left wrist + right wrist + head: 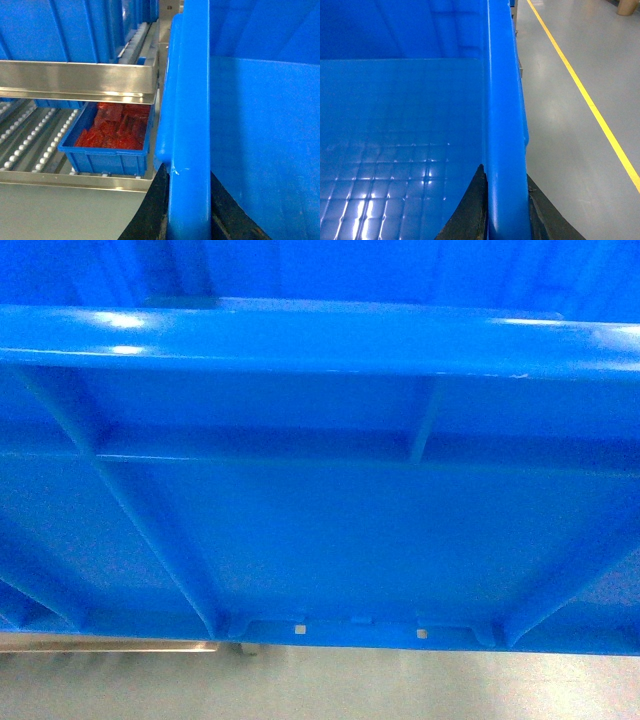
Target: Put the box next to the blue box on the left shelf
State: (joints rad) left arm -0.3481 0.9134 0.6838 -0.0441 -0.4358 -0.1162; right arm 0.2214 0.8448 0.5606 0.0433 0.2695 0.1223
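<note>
Carrying step: the box (pixel 330 510), held clear of the floor (pixel 560 130), fills the head view. The left gripper (pixel 187 220) and right gripper (pixel 505 215) each clamp a side rim. Next, probably, a lateral approach to the left shelf (pixel 30 145), beside its small tray (pixel 107 150).

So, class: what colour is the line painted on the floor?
Yellow; the floor line shows best in the right wrist view.
</note>
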